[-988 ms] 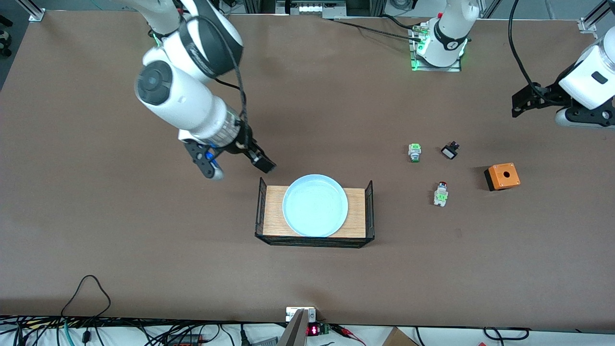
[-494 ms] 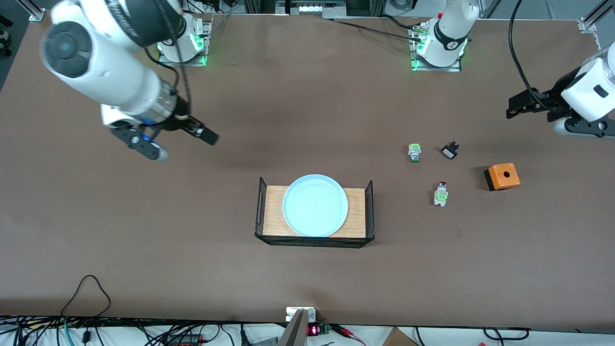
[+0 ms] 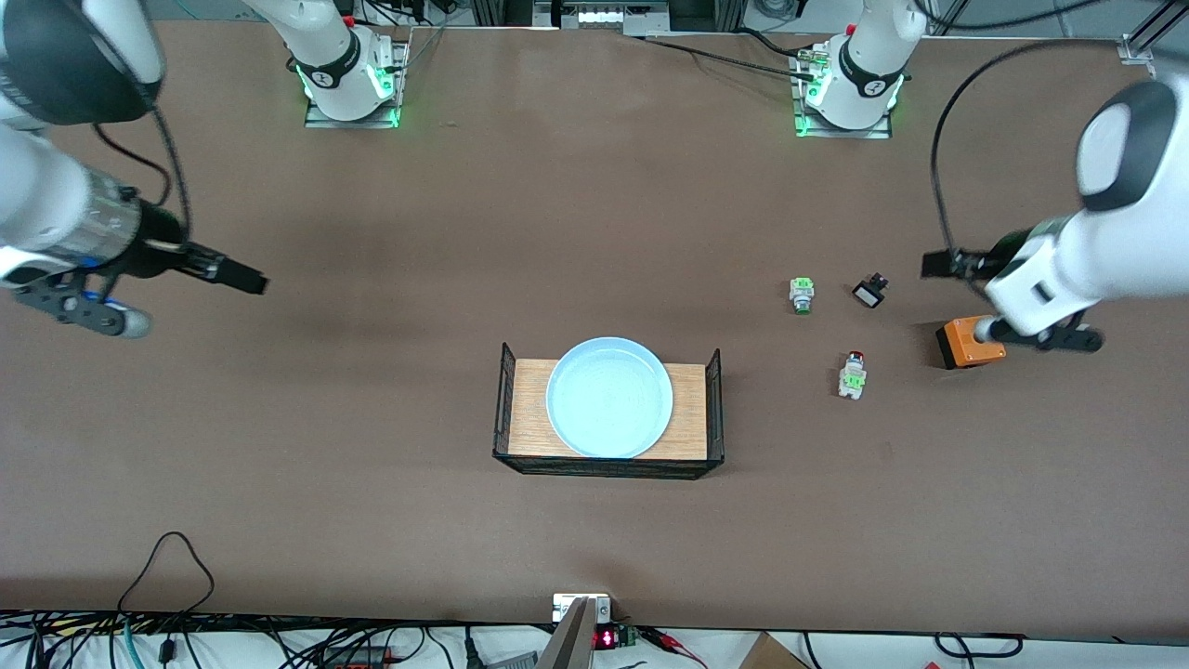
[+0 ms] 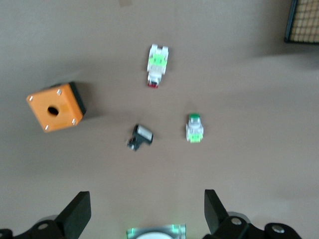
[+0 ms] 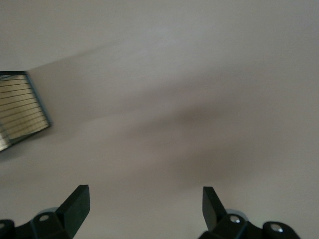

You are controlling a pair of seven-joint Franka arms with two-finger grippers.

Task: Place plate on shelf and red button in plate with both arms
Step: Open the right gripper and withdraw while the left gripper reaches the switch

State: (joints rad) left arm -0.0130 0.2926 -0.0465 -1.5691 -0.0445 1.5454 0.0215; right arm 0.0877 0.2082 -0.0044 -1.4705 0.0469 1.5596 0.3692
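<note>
plate: your round pale-blue glossy plate (image 3: pixel 609 397) sits on the wood-floored black wire tray (image 3: pixel 695 460), mid brown bench (image 3: pixel 372 483).
red button: small whitish switch with green block and dark red cap (image 3: pixel 852 374) (image 4: pixel 156 64) lies on the bench, beside the tray toward the left arm's end.
left claw: left claw (image 3: pixel 940 265) (image 4: pixel 147 214) released, empty, up over the bench near the orange box with a hole (image 3: pixel 966 341) (image 4: pixel 55 106).
right claw: right claw (image 3: pixel 243 278) (image 5: pixel 144 209) released, empty, over bare bench, well apart from the tray toward the right arm's end.
</note>
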